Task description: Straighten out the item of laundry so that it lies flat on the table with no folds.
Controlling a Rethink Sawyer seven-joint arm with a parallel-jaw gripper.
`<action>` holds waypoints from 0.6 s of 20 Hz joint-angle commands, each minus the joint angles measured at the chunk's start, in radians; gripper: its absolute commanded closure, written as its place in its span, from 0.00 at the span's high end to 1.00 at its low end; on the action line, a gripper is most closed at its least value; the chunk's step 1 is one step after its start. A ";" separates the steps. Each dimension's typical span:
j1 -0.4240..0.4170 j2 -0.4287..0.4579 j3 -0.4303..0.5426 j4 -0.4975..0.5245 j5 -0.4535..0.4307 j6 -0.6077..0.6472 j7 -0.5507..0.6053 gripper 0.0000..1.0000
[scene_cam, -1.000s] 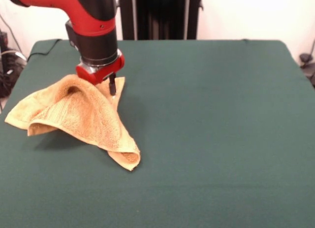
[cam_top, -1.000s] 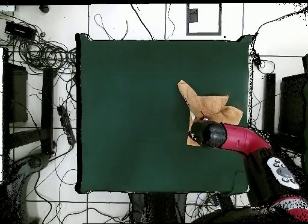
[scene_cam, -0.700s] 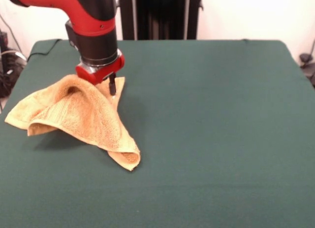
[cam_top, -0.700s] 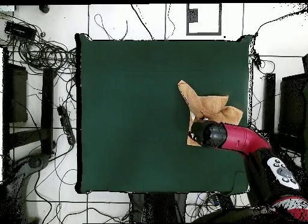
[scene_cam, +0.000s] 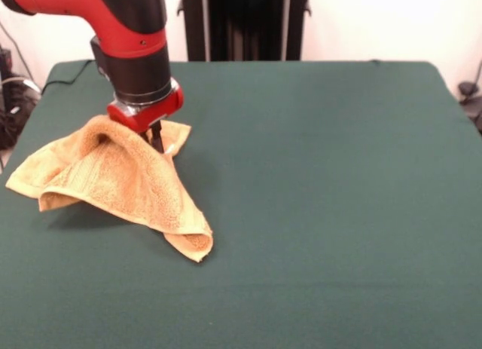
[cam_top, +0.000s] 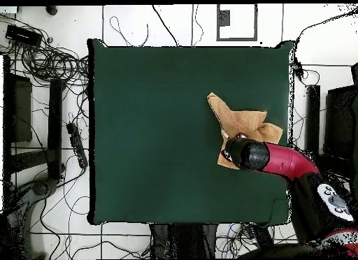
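The towel [scene_cam: 113, 179] sits bunched near one side edge of the green table [scene_cam: 324, 183], close to the robot's end, nowhere near flat: it stands up in a tent, with a raised ridge under the arm, one corner trailing out to the table's edge and another curled under itself toward the middle. The tool [scene_cam: 156, 134] is down at the peak of that tent, and from where I stand one dark finger shows against the cloth just below the red collar; it looks to be pinching a fold of the towel, though the other finger is hidden, so I can't tell for certain that it has hold. From above, the arm's wrist covers the spot entirely and most of the towel shows past it. If it does have the cloth, I'd say the sensible thing is to lift only enough to let the folds hang free, then draw the pinched part toward the open middle of the table, so the trailing corners drag out behind and the curled one unrolls. Pulling toward the nearby edge risks sliding the towel off the table.
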 commanded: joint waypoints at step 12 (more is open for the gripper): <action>0.022 0.132 0.043 0.039 -0.061 -0.150 0.157 0.00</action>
